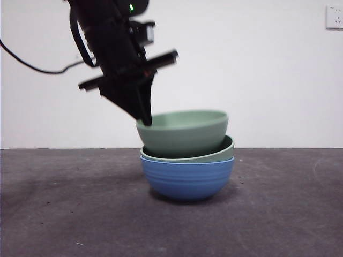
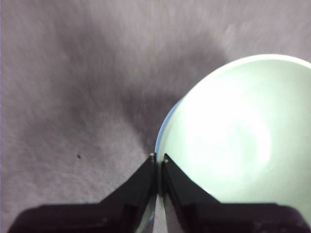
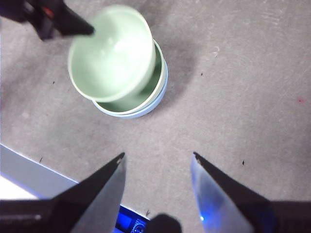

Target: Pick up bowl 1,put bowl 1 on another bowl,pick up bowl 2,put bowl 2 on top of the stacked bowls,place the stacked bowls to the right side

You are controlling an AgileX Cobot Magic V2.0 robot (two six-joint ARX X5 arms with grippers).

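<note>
The blue bowl (image 1: pixel 187 181) stands on the grey table, and one pale green bowl (image 1: pixel 217 155) sits nested in it. A second pale green bowl (image 1: pixel 185 134) rests tilted in that one, its right side raised. My left gripper (image 1: pixel 146 120) comes down from the upper left, shut on this top bowl's left rim. In the left wrist view the gripper (image 2: pixel 159 158) pinches the rim of the green bowl (image 2: pixel 233 141), with a sliver of blue rim (image 2: pixel 163 130) beside it. My right gripper (image 3: pixel 158 158) hangs open high above the table, apart from the stack (image 3: pixel 146 97).
A white wall with an outlet (image 1: pixel 334 16) stands behind the table. A black cable (image 1: pixel 32 65) trails left from the working arm. The right wrist view shows the table's light edge (image 3: pixel 29 170) near the right arm.
</note>
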